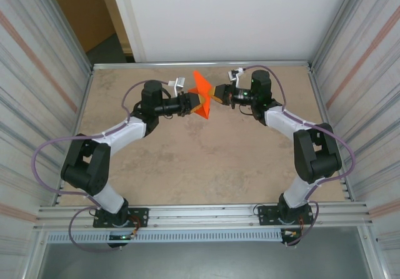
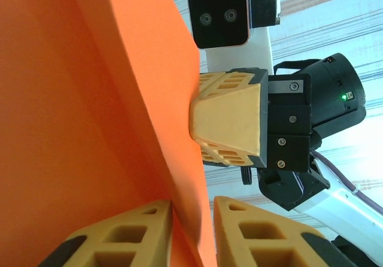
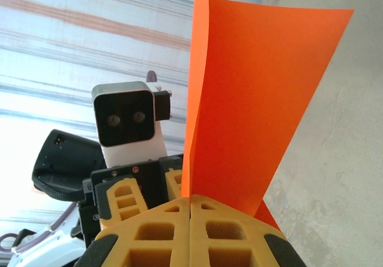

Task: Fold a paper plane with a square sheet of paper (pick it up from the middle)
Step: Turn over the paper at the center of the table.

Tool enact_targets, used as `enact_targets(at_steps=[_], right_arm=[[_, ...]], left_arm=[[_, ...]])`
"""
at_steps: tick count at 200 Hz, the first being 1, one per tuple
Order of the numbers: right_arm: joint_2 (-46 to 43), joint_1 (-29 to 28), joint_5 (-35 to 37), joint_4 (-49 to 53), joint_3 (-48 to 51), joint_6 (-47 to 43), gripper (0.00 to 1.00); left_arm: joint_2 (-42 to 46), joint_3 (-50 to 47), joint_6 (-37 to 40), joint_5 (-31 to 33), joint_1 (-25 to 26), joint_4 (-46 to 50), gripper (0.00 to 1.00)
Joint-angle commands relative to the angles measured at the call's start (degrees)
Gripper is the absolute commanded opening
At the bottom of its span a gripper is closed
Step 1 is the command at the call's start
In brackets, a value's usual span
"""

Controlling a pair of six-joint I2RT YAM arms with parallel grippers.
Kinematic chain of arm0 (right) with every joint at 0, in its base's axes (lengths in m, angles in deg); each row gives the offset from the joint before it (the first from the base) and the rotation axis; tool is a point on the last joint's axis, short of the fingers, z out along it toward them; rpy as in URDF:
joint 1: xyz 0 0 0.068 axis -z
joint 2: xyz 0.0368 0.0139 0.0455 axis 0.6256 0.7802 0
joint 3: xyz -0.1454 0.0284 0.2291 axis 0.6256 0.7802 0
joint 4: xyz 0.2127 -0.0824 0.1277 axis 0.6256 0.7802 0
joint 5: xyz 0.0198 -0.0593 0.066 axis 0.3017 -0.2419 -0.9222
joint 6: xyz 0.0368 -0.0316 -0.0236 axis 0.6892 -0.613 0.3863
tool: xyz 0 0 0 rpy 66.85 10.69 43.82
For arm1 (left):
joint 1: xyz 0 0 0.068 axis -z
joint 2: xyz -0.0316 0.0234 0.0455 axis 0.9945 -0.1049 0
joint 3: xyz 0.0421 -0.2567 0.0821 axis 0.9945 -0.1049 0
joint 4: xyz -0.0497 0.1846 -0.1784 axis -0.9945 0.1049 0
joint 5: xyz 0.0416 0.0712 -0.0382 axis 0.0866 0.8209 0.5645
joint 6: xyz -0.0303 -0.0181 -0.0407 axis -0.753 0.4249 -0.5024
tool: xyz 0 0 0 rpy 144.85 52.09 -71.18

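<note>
Right gripper (image 3: pixel 190 204) pinches the sheet (image 1: pixel 204 107) near the table's (image 1: pixel 187 160) far edge; I cannot tell if my left gripper (image 2: pixel 194 210) grips. Opposing pulls could tear it.

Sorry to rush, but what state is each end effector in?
Left end effector: jaws straddling the orange paper, grip cannot be told.
Right end effector: closed on it.

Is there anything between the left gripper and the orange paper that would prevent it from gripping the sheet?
Nothing visible does. The orange paper is held above the table, its edge between the fingers of the left gripper. The right gripper holds the opposite side, clear of them.
</note>
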Motion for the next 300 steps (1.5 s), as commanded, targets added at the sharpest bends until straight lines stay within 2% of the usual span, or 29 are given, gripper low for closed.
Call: enact_targets(at_steps=[1,34,55,88,109,138,171,184,205,229,264,300], right_arm=[[-2.03,0.57,-1.78,-1.76,0.83,0.73,0.0],[-1.94,0.69,-1.67,-1.43,1.0,0.57,0.06],[-2.33,1.25,-0.93,0.84,1.04,-0.78,0.19],[-4.26,3.52,2.41,14.04,-0.03,-9.07,0.33],[-6.24,5.54,5.28,20.54,0.12,-13.87,0.37],[-8.96,7.42,10.18,29.5,-0.05,-20.33,0.41],[-11.6,8.66,16.28,36.21,0.25,-24.98,0.43],[-12.55,9.12,18.78,38.24,0.58,-26.12,0.44],[-13.89,9.36,22.57,40.6,1.23,-27.68,0.45],[-14.86,9.49,25.39,42.43,1.79,-28.81,0.46],[-15.7,9.76,27.79,44.1,2.75,-29.46,0.46],[-16.79,10.61,28.92,44.93,4.34,-29.33,0.46]], left_arm=[[-0.99,1.87,0.68,0.41,0.21,-0.08,0.21],[-1.24,2.29,1.02,0.68,0.19,0.49,0.13],[-1.16,2.82,1.98,1.11,0.18,2.58,0.09],[-0.56,2.95,3.66,1.78,-0.4,5.68,0.06],[0.14,2.62,5.52,2.54,-0.99,8.77,0.06],[1.88,5.17,13.85,6.7,-1.37,21.91,0.06],[3.55,11.32,26.41,16.83,-0.47,41.04,0.07],[3.77,14.24,30.77,22.92,0.18,47.89,0.07],[2.99,19.59,36.75,35.36,2.0,59.3,0.06],[-0.52,26.09,42.73,51.52,6.33,70.23,0.06],[-9.56,35.75,45.41,70.21,11.59,83.29,0.05],[-17.67,40.28,44.4,80.07,14.24,89.67,0.05]])
